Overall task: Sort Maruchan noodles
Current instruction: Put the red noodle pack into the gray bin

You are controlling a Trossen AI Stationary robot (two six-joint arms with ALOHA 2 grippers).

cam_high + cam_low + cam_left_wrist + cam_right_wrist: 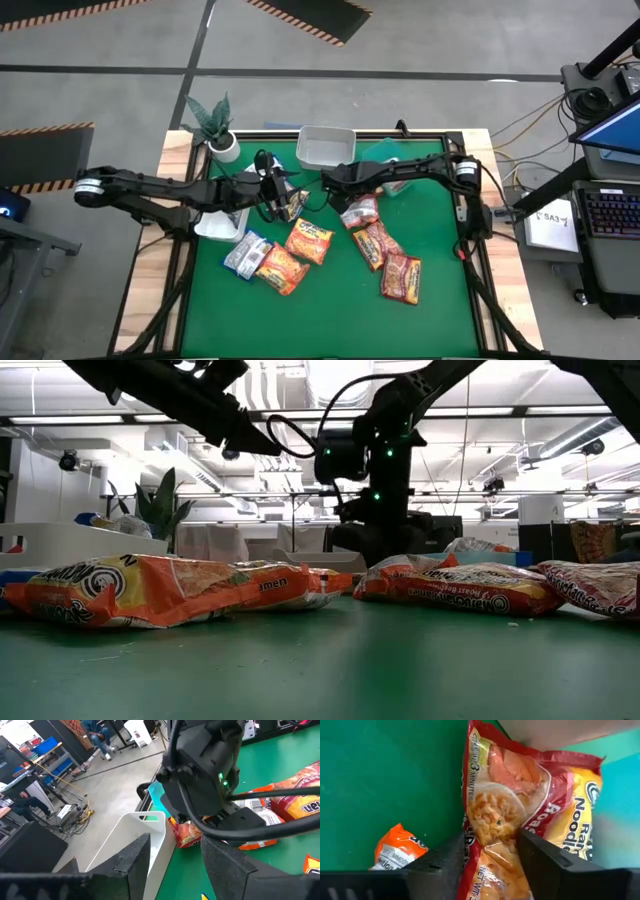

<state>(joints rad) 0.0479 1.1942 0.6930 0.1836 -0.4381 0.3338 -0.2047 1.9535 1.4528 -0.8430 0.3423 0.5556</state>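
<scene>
Noodle packets lie flat on the green mat: a blue-and-white one [245, 253], two orange ones [282, 268] [310, 240] and three dark red ones [360, 212] [375, 245] [402, 278]. My right gripper [352, 189] [491, 837] reaches in from the right and is closing on another dark red packet [505, 805] [293, 203]. My left gripper [272, 192] [175, 845] is open, close beside the right one at mid-table, touching nothing. In the left wrist view the right arm's wrist [205, 775] fills the picture in front of my open fingers. My right gripper is closing on the dark red packet with its two fingers, one on each long side [470, 845]. The fingers lie along the packet, whose printed face [495, 805] stretches away past the fingertips. Whether its far end rests on the mat, I cannot tell.
A white tub [325, 147] and a teal tub [385, 155] stand at the mat's far edge, another white tub [222, 222] at its left edge. A potted plant [212, 125] stands at the far left corner. The mat's near end [330, 320] is bare green.
</scene>
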